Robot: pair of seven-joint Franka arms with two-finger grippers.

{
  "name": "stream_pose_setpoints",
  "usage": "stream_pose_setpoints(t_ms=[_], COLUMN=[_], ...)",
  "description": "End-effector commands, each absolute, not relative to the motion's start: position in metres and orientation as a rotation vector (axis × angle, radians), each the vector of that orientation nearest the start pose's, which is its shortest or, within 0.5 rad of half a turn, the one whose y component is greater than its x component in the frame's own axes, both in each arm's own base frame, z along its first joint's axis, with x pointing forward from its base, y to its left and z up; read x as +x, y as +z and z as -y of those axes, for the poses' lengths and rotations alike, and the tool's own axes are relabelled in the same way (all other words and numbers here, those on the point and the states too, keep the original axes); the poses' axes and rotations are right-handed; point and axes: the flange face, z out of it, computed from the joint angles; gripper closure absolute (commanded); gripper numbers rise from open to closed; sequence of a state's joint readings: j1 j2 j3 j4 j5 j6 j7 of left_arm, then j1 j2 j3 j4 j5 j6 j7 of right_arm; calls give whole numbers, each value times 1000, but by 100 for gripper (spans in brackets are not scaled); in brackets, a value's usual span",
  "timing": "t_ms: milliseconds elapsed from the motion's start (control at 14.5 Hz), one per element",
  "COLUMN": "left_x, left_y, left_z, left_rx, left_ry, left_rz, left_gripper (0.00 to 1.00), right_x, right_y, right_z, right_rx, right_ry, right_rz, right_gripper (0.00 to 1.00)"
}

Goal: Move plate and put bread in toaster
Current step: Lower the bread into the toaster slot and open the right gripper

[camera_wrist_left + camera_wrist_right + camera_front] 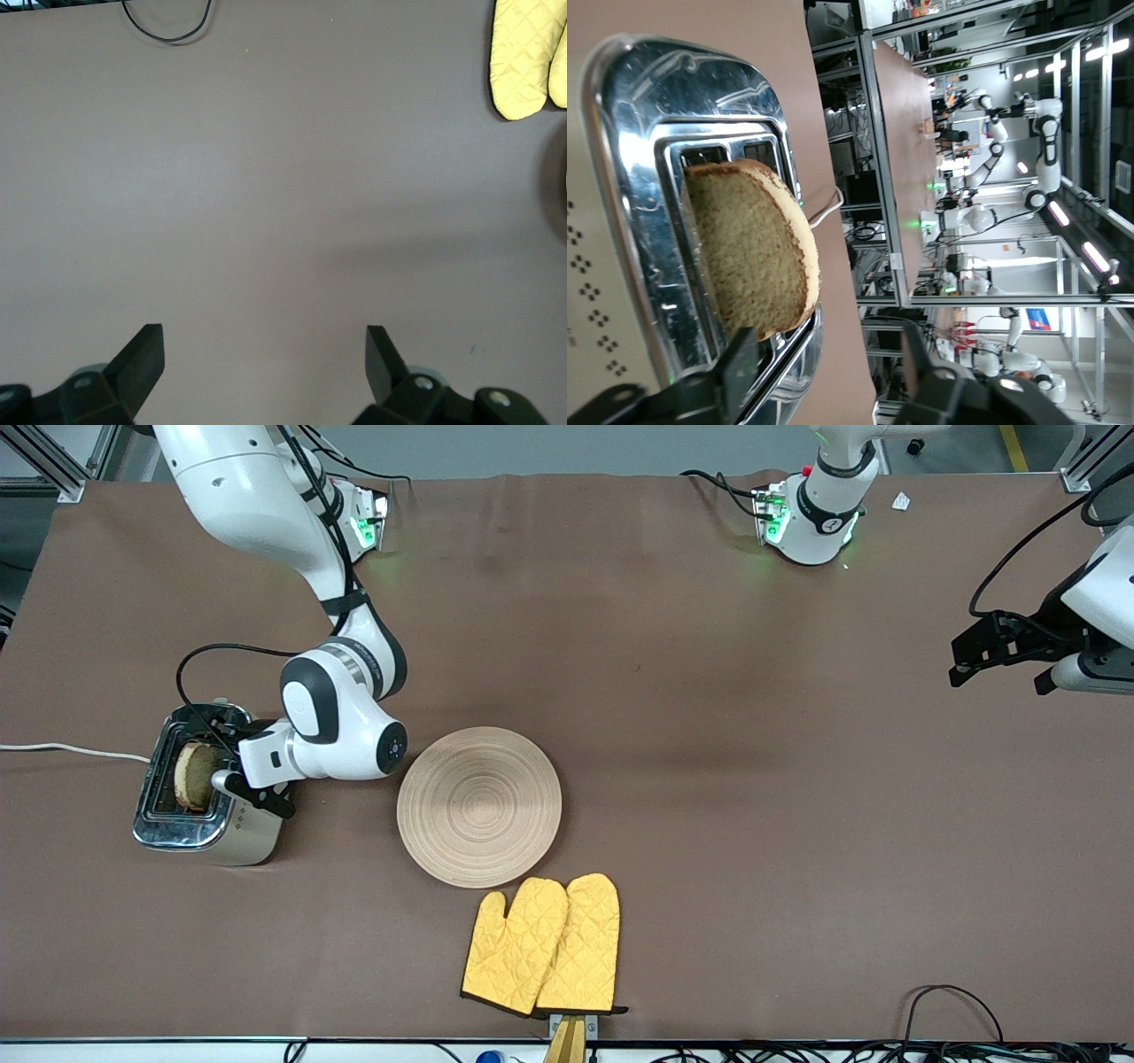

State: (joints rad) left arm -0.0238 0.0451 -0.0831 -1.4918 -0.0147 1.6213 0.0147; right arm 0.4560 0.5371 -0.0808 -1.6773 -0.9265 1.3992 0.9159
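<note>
The toaster (208, 828) stands near the right arm's end of the table, chrome top up. The bread (195, 775) stands on edge in one slot, its upper part sticking out. My right gripper (223, 762) hovers just over the toaster, open, gripping nothing. In the right wrist view the bread (749, 248) sits in the toaster (647, 177), and the right gripper (828, 354) has one finger close to the slice's edge. The plate (479, 807) lies empty at mid-table. My left gripper (999, 677) waits open over bare table (266, 341) at the left arm's end.
A pair of yellow oven mitts (542, 946) lies nearer the front camera than the plate, touching its rim; one also shows in the left wrist view (523, 57). The toaster's white cord (62, 750) runs off the table edge. Black cables lie along the front edge.
</note>
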Motion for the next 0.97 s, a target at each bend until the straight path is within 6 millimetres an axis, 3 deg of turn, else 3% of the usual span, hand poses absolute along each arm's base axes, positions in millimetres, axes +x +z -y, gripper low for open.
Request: stream_pose_setpoints(t_ms=[0, 207, 345, 621, 759, 897], left_x=[568, 568, 567, 564, 560, 554], left_y=[646, 646, 646, 643, 644, 642], left_z=[61, 61, 61, 60, 60, 62], left_rx=[-3138, -3138, -3142, -3144, -3140, -3138], left_ry=[-123, -123, -118, -106, -120, -140], left_rz=[-188, -185, -152, -115, -125, -130], left_gripper=[0, 0, 0, 0, 0, 0], right_x=[601, 593, 597, 582, 572, 565], right_y=[338, 404, 439, 504, 541, 567], right_z=[-151, -156, -150, -145, -129, -106], right_rx=[1997, 2209, 2321, 2526, 2640, 2740], right_ry=[-42, -110, -123, -140, -133, -147], right_rz=[356, 403, 494, 515, 546, 539], right_gripper=[1, 0, 0, 0, 0, 0])
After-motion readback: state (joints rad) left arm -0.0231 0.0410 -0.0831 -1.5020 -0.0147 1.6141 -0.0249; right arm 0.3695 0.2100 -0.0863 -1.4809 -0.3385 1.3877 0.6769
